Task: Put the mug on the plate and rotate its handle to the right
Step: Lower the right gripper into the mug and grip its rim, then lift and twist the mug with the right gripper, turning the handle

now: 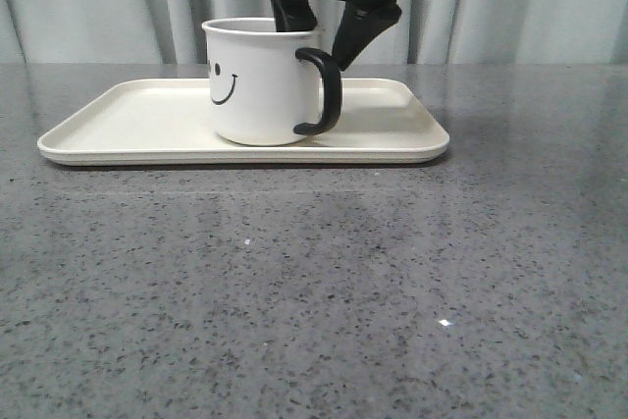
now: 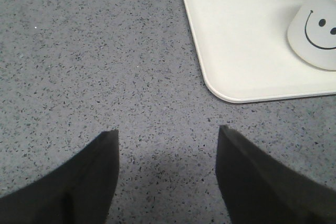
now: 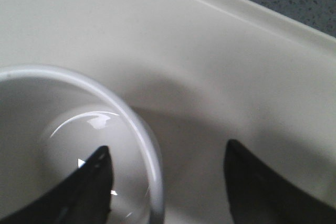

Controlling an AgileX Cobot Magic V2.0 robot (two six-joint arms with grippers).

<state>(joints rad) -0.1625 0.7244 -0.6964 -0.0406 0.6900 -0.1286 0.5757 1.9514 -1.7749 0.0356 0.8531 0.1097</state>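
On the cream-coloured rectangular plate [image 1: 137, 120] stands the white mug [image 1: 260, 80], upright, its base flat on the plate's floor a little right of the middle. Its black smiley face [image 1: 224, 83] looks out to the front and somewhat to the left, and the black C-shaped handle [image 1: 322, 93] sticks out toward the front and right, seen foreshortened from the front. The plate itself lies flat on the speckled grey counter [image 1: 314, 291], its long side running across the view.

The right claw [image 1: 316, 19] comes down from above onto the mug's right rim. Its fingers are spread apart: one finger [image 3: 79, 192] reaches down inside the mug, the other [image 3: 262, 187] hangs outside over the plate floor, and the mug wall [image 3: 142, 135] passes between them. Neither finger visibly presses on the wall, so the claw is open and astride the rim rather than clamped.

The left claw [image 2: 167, 177] hovers over bare counter, well clear of the plate's rounded corner [image 2: 220, 90]. Its two dark fingers are wide apart with nothing between them. From that wrist camera the mug [image 2: 315, 35] shows at the edge, smiley face toward the lens.
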